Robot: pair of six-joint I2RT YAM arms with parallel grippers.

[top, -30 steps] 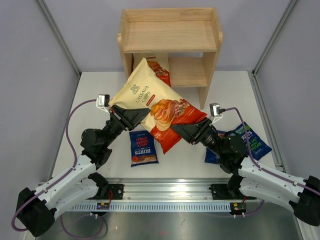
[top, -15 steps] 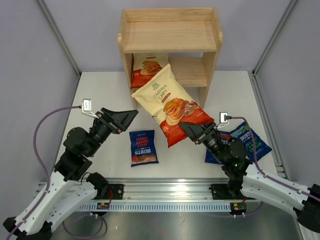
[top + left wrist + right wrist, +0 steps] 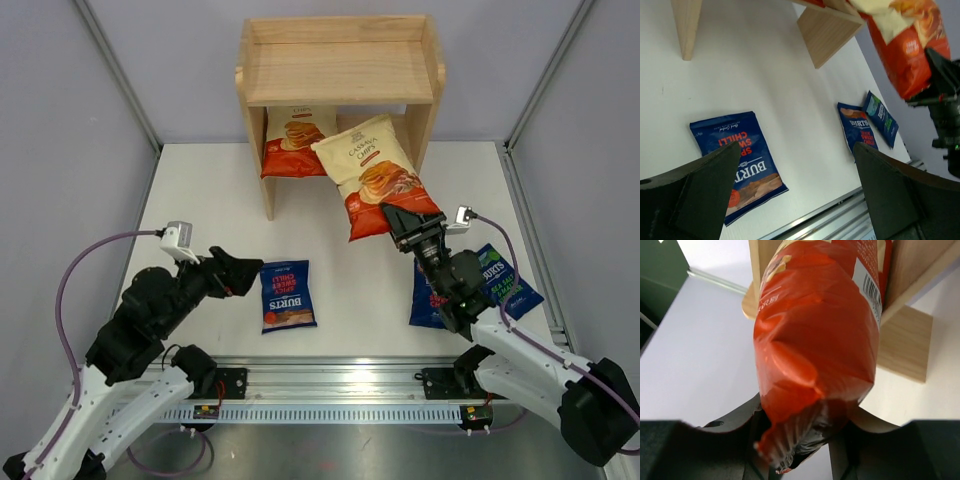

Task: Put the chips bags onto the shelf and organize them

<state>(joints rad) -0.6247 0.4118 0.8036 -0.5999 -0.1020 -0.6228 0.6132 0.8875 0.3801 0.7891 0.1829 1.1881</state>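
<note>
The wooden shelf [image 3: 340, 60] stands at the back. One orange-red chips bag [image 3: 293, 140] leans in its lower tier at the left. My right gripper [image 3: 405, 222] is shut on the red bottom edge of a second large bag [image 3: 375, 170], whose cream top pokes into the lower tier at the right. The right wrist view shows that bag [image 3: 815, 340] pinched in my right gripper [image 3: 800, 445]. My left gripper [image 3: 245, 275] is open and empty, just left of a blue BURTS bag [image 3: 287, 296]. In the left wrist view this bag [image 3: 737, 160] lies below the left gripper [image 3: 797, 190].
Two more blue bags [image 3: 432, 300] [image 3: 505, 280] lie overlapping under my right arm on the white table [image 3: 200, 190]. The shelf's top tier holds nothing. The metal rail [image 3: 330, 375] runs along the near edge. Grey walls close in both sides.
My left gripper opened, let go of the large bag and drew back to the near left. The right gripper carried the bag back and right, to the shelf's lower tier.
</note>
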